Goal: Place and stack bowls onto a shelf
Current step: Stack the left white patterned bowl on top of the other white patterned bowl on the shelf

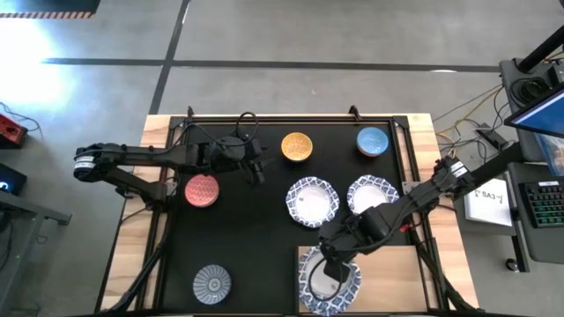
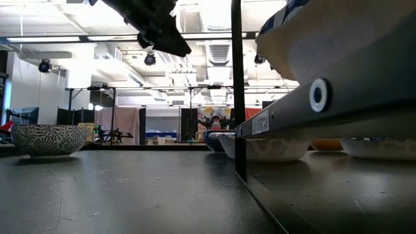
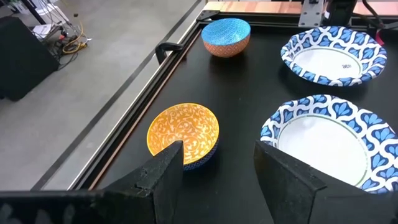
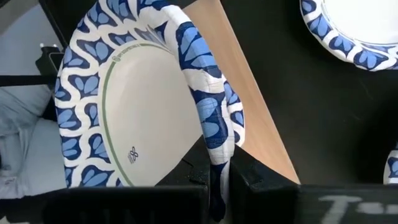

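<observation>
Right pincer (image 4: pixel 219 180) pinches a large bowl's (image 4: pixel 143 106) rim over the shelf (image 4: pixel 249 93); a thin grip risks slippage. Left pincer (image 3: pixel 214 168), spread, hovers near the orange bowl (image 3: pixel 182 134).

Two dark jointed arms; black blocky fingers (image 3: pixel 165 177); silver-capped left joint (image 1: pixel 85 164)

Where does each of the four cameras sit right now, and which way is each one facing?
High view: above the table, looking straight down; both arms show, left gripper open, right gripper at the shelf.
Low view: at mat level, looking across into the room; one arm overhead.
Left wrist view: looks past open fingers at the orange-yellow bowl.
Right wrist view: looks past fingers pinching the large bowl's rim over the shelf.
Shared: the orange-yellow bowl also shows in the high view.
</observation>
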